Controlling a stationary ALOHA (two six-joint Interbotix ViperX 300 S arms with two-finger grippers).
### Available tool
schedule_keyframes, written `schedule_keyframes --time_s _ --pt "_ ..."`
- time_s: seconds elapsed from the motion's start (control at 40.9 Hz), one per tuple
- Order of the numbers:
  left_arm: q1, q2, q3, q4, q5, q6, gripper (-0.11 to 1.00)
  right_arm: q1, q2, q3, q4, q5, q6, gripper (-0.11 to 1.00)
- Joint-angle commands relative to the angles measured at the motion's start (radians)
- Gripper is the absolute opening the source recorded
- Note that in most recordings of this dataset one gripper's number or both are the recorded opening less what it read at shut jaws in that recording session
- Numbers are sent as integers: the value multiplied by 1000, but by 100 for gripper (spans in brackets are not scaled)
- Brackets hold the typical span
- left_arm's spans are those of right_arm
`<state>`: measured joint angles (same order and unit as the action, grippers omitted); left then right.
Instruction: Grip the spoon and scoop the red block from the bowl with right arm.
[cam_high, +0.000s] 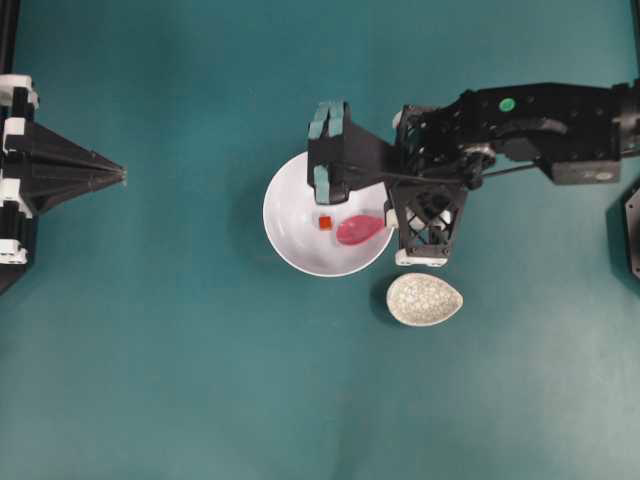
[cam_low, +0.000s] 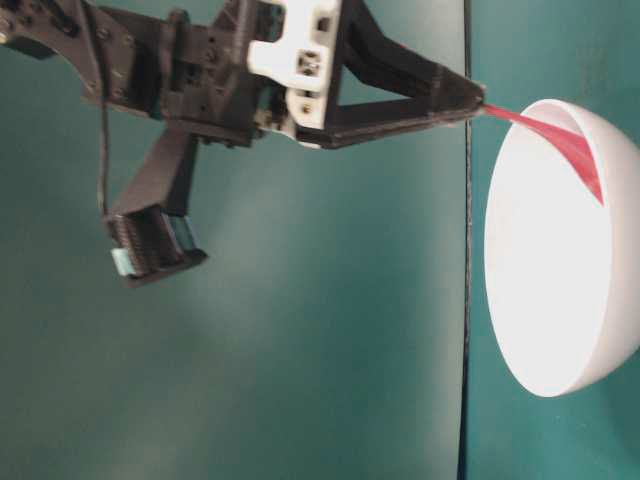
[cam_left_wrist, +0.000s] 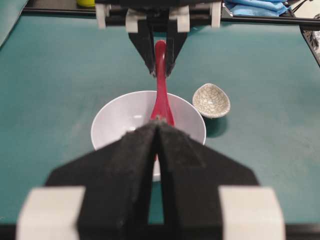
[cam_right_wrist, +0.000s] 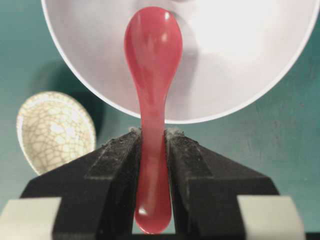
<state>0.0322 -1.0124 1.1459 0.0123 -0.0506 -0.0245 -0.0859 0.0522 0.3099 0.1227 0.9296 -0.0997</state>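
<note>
The white bowl (cam_high: 290, 215) stands mid-table with the tiny red block (cam_high: 325, 222) on its floor. My right gripper (cam_high: 392, 214) is at the bowl's right rim, shut on the handle of the pink spoon (cam_high: 360, 230). The spoon's scoop lies inside the bowl, just right of the block and apart from it. In the right wrist view the black fingers (cam_right_wrist: 120, 150) clamp the spoon (cam_right_wrist: 152, 40) over the bowl (cam_right_wrist: 240, 60); the block's edge just shows at the top of that view. My left gripper (cam_high: 120, 175) rests shut and empty at the far left, pointing at the bowl (cam_left_wrist: 125, 115).
A small speckled grey-beige dish (cam_high: 425, 299) sits on the green cloth just below and right of the bowl, close to the right arm's wrist. A teal-taped bracket (cam_high: 328, 125) of the right arm overhangs the bowl's far rim.
</note>
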Motion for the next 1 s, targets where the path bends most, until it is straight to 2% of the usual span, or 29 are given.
schedule_keyframes --time_s 0.0,0.465,0.734,0.979 --pt "3 8 -25 2 -5 3 0 -2 2 -37 -3 -20 -8 23" --pt "3 8 -26 2 -5 2 0 -12 49 -52 -5 -98 8 22" --pt "3 8 -26 2 -5 2 0 -15 17 -44 -2 -6 14 23" --pt "3 9 -25 2 -5 2 0 -17 6 -44 -3 -12 14 23"
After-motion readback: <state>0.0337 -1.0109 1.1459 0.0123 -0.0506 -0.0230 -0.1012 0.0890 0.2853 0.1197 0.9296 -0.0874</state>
